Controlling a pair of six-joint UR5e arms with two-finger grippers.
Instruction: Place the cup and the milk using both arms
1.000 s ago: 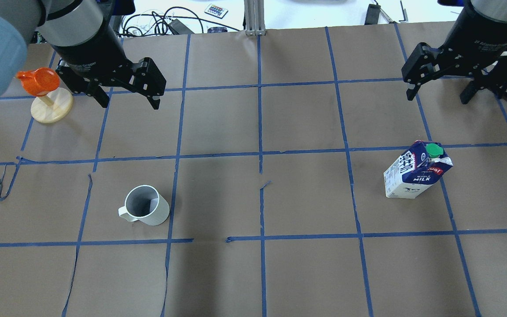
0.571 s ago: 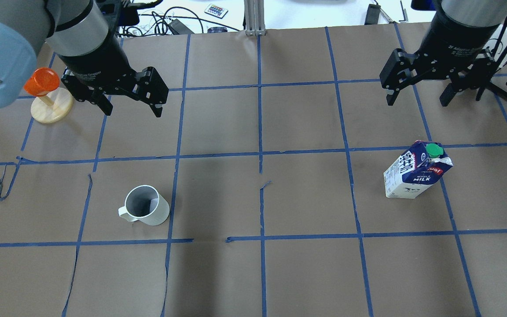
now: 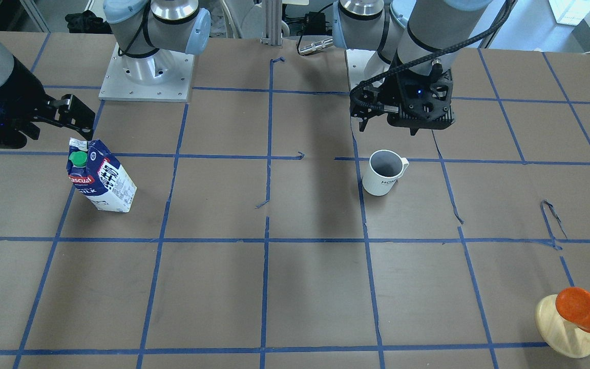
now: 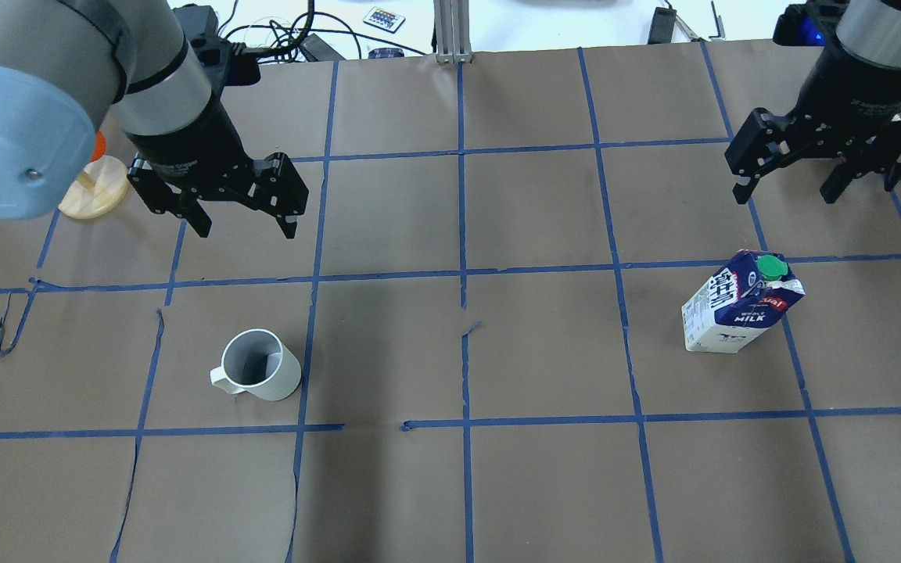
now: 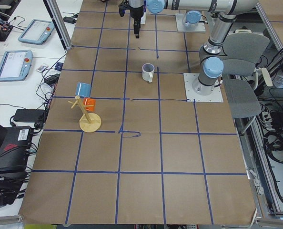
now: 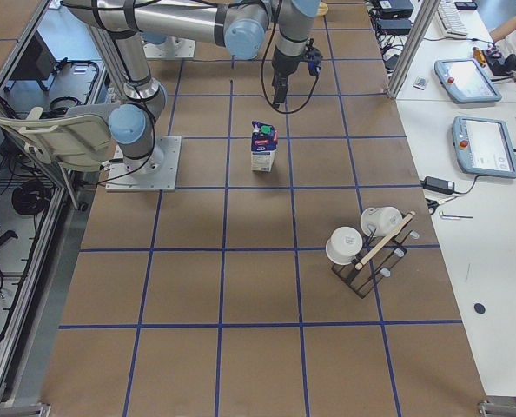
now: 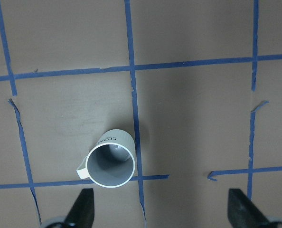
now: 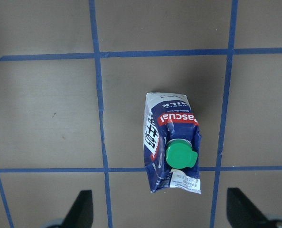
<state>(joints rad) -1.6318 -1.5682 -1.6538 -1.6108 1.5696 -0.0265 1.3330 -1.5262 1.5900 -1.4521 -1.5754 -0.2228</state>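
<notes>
The left tool point(image 4: 247, 231) is hanging released over the surface point(image 4: 544, 485), its two fingers point(image 7: 82, 209) standing wide apart and gripping nothing. The cup point(image 4: 259, 375) is standing upright below this tool, well apart from it. In the left wrist view the cup point(image 7: 110, 161) is showing its grey inside, lying ahead of the fingertips and nearer one finger than the other, with its handle pointing to that same side.

The right tool point(image 4: 785, 195) is also hanging released, fingers point(image 8: 82, 209) spread and empty. The milk point(image 4: 736, 309) is standing upright on the surface below it, not touching it. In the right wrist view the milk point(image 8: 172, 142) is lying roughly midway between the two fingers, its green cap on the end nearer the fingertips.
</notes>
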